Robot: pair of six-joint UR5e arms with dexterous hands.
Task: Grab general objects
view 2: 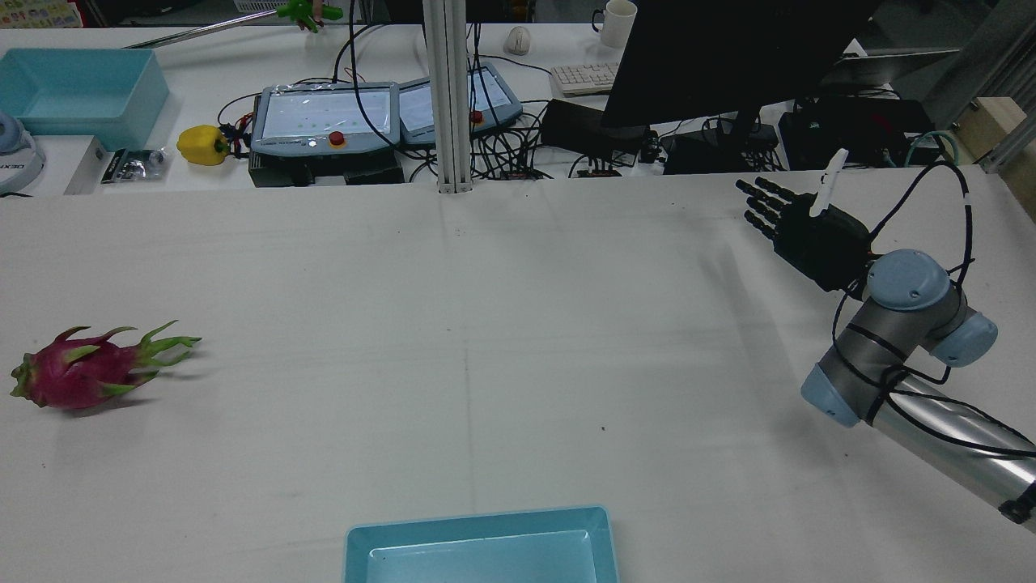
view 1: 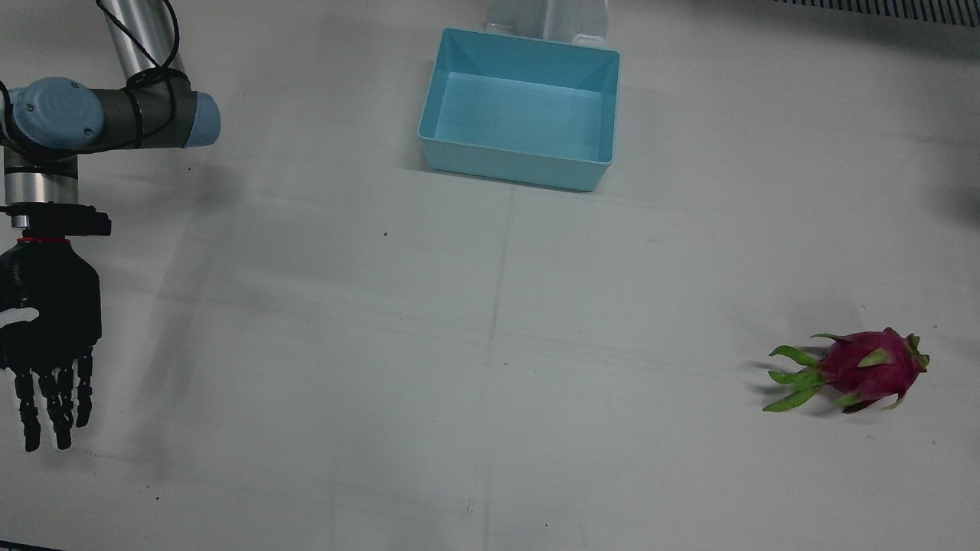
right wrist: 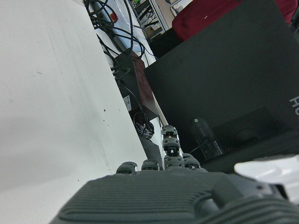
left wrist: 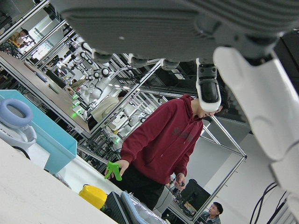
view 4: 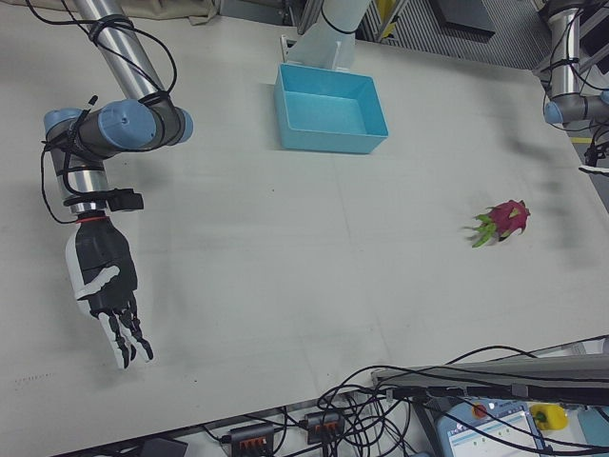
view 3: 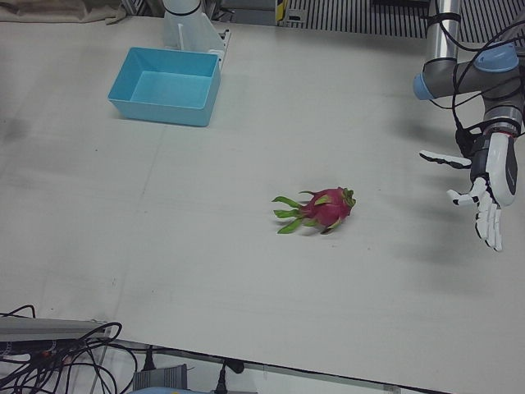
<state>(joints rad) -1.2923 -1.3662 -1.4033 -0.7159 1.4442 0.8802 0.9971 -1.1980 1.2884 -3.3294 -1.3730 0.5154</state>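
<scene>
White table; dragon fruit lying lengthwise left-right, leafy tips toward centre. Both hands spread, empty.

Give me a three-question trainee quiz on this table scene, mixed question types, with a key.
1. True or false: the dragon fruit lies inside the blue bin.
2. Multiple choice: the right hand is (A) shut on the fruit, (B) open and holding nothing, (C) resting in the bin.
3. Fill in: the white left hand, open, hovers on the same half of the table as the ____.

Key: 1 false, the fruit lies on the bare table, apart from the bin. 2 B. 3 dragon fruit.
</scene>
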